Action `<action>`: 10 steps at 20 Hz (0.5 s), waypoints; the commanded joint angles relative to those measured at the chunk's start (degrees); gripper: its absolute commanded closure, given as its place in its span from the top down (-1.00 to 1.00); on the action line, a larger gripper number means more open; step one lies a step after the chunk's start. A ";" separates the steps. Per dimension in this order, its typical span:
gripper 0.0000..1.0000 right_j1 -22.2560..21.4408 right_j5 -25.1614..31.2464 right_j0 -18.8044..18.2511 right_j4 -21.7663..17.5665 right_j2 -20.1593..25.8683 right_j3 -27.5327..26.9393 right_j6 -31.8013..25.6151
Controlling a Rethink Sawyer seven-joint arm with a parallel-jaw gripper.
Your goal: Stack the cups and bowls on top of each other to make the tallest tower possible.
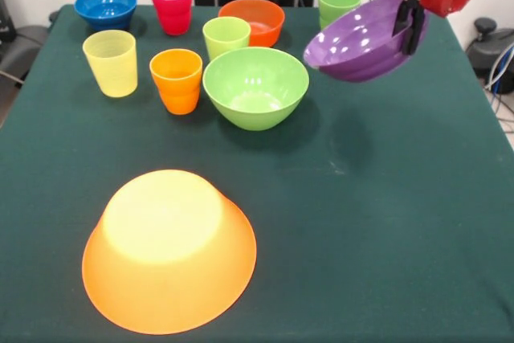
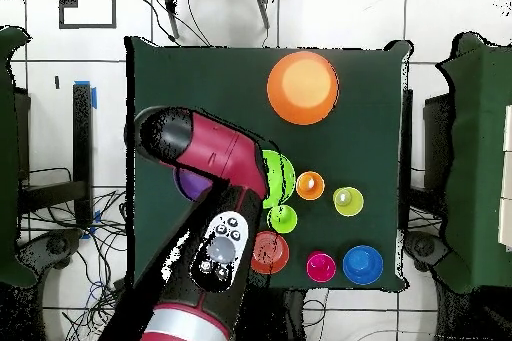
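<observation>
One claw (image 1: 409,23), black, closed on the rim of the purple bowl (image 1: 361,44), holding it tilted and clear of the counter (image 1: 385,198). Near it stands a darker green cup (image 1: 338,4). Centre: lime green bowl (image 1: 255,86), upright, with a lime green cup (image 1: 226,36) and small orange-red bowl (image 1: 252,20) behind it. Beside these: orange cup (image 1: 177,79), yellow cup (image 1: 111,62), red cup (image 1: 172,6), blue bowl (image 1: 106,7). Well apart, nearest the camera: large orange bowl (image 1: 169,251), upside down, alone.
</observation>
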 commanded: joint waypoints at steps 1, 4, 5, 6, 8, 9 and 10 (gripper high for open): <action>-1.00 6.23 7.83 -3.83 -6.06 1.71 -10.43 3.87; -1.00 7.35 10.52 -5.25 -8.14 1.17 -14.56 2.35; -1.00 7.70 11.07 -5.65 -8.58 1.28 -15.57 2.09; -1.00 8.37 11.78 -6.43 -9.19 1.45 -17.17 1.29; -1.00 9.44 12.25 -7.55 -10.12 1.99 -19.32 0.19; -1.00 9.71 12.15 -8.04 -10.52 2.26 -19.77 -0.29; -1.00 10.52 12.35 -8.81 -11.11 2.60 -21.24 -1.01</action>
